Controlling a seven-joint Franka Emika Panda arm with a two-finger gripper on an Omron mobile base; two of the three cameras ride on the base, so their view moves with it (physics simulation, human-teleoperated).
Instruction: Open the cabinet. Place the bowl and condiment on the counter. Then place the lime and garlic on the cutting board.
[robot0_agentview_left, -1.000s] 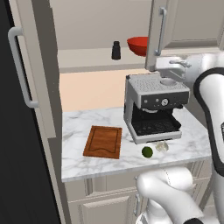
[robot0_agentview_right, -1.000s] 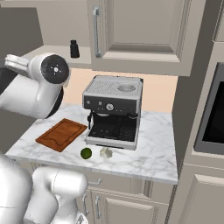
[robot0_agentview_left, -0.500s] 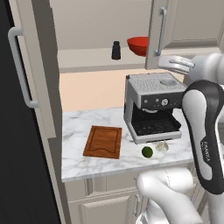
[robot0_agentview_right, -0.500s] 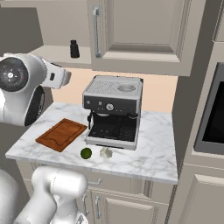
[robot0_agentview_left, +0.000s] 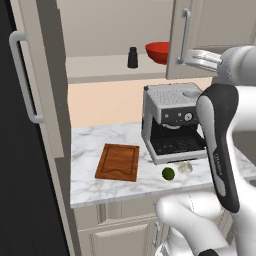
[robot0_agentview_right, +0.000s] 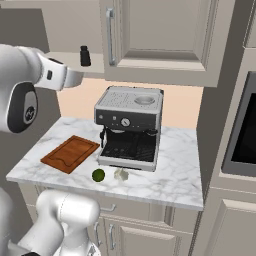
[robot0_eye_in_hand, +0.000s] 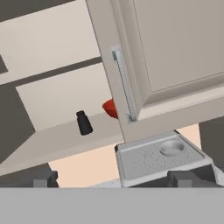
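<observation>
- In the left base view the cabinet (robot0_agentview_left: 115, 45) fills the upper part of the frame; its left door (robot0_agentview_left: 37, 80) is swung wide open at the left edge, its long bar handle facing the camera, and the right door (robot0_agentview_left: 186, 37) stands closed at the upper right.
- On the cabinet's bottom ledge, upper centre, the condiment (robot0_agentview_left: 132, 57) stands upright, with the bowl (robot0_agentview_left: 157, 51) just to its right, partly hidden behind the edge of the closed door.
- Below, the counter (robot0_agentview_left: 87, 145) runs across the middle of the frame. The cutting board (robot0_agentview_left: 118, 161) lies flat at centre left with bare marble on all sides.
- The coffee machine (robot0_agentview_left: 170, 122) sits right of the board. In front of it, near the counter's front edge, the lime (robot0_agentview_left: 168, 173) and the garlic (robot0_agentview_left: 185, 167) lie just beside each other, both off the board.
- The arm (robot0_agentview_left: 220, 135) rises along the right edge, its forearm upright and the wrist bent at the upper right, level with the closed door's lower rail.
- In the right base view the wrist reaches in from the upper left towards the condiment (robot0_agentview_right: 85, 55), near it but apart.
- In the hand view the gripper (robot0_eye_in_hand: 118, 179) shows as two dark fingertips (robot0_eye_in_hand: 41, 178) at the bottom, spread wide apart with nothing between them. Ahead, at centre left, lie the condiment (robot0_eye_in_hand: 84, 123) and a sliver of the bowl (robot0_eye_in_hand: 110, 108) beside the door's handle (robot0_eye_in_hand: 124, 85).
</observation>
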